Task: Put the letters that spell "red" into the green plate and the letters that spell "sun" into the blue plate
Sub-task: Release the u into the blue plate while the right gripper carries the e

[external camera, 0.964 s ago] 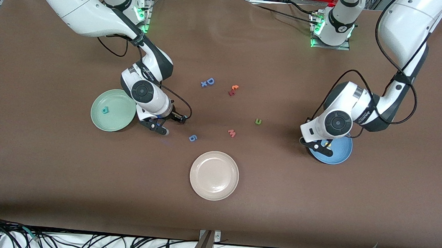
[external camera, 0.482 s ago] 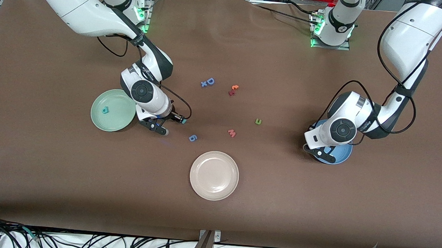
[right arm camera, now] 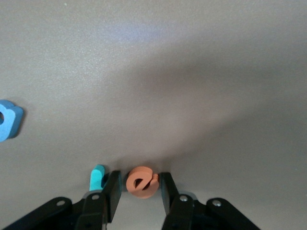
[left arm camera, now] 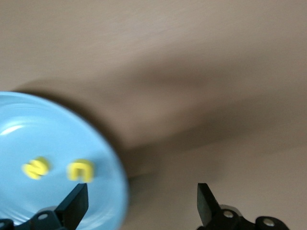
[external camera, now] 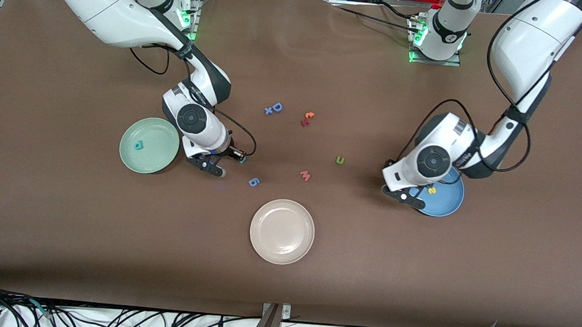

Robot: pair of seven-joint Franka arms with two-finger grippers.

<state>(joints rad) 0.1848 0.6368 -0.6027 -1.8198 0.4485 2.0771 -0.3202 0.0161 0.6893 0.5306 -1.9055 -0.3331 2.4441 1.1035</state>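
My right gripper (right arm camera: 139, 191) is down at the table beside the green plate (external camera: 149, 145), closing on the orange "e" (right arm camera: 141, 182), which still lies flat. The teal "r" (right arm camera: 98, 176) stands just outside one finger; the front view shows it as a teal speck (external camera: 242, 159). The teal "d" (external camera: 138, 145) lies in the green plate. My left gripper (left arm camera: 141, 206) hangs open and empty over the blue plate's (left arm camera: 29, 129) rim. The yellow "z" (left arm camera: 36, 168) and yellow "u" (left arm camera: 80, 170) lie in that plate. The olive "n" (external camera: 339, 160) lies on the table between the arms.
A cream-pink plate (external camera: 282, 231) sits nearest the front camera. Loose letters lie mid-table: a blue one (external camera: 253, 182) close to my right gripper, a pink "w" (external camera: 305, 175), a blue "D" (external camera: 274, 108) and a red-orange pair (external camera: 307, 118).
My left gripper opened, left a yellow letter in the blue plate and slid toward the table's middle. My right gripper's fingers closed in on the "e".
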